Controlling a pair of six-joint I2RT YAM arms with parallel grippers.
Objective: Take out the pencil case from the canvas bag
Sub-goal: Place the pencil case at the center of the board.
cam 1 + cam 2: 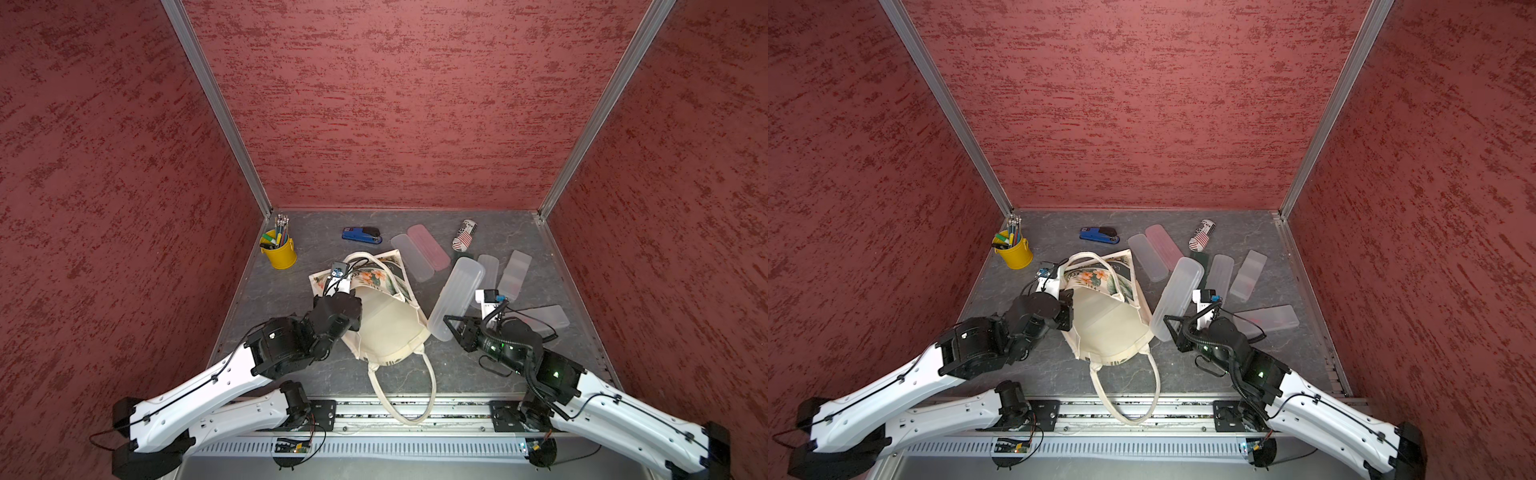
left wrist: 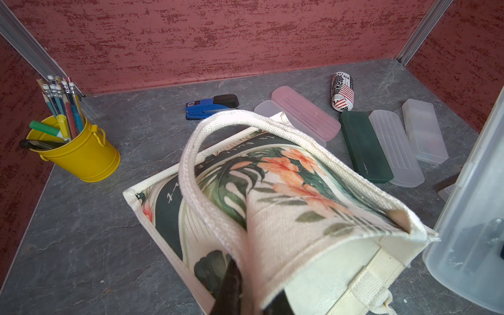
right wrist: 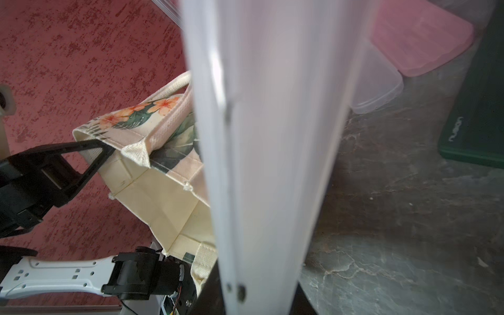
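The cream canvas bag point(image 1: 386, 328) point(image 1: 1104, 328) with its leaf-and-flower print lies on its side mid-table, mouth towards the front right. My left gripper point(image 1: 358, 305) point(image 2: 251, 289) is shut on the bag's upper rim, holding the mouth up; one black finger point(image 3: 90, 155) shows at that rim. A long frosted translucent pencil case point(image 1: 457, 297) point(image 1: 1177, 297) point(image 3: 267, 136) is outside the bag, tilted just right of its mouth. My right gripper point(image 1: 451, 328) point(image 3: 256, 294) is shut on the case's near end. The bag's inside point(image 3: 163, 201) shows only bare lining.
A yellow bucket of pencils point(image 1: 280, 251) stands at the back left, with a blue stapler point(image 1: 361, 234) beside it. A pink case point(image 1: 428, 247), a printed case point(image 1: 464, 236), a dark green case point(image 2: 365, 147) and several frosted cases point(image 1: 515, 272) lie back right. A bag handle point(image 1: 415, 399) hangs over the front edge.
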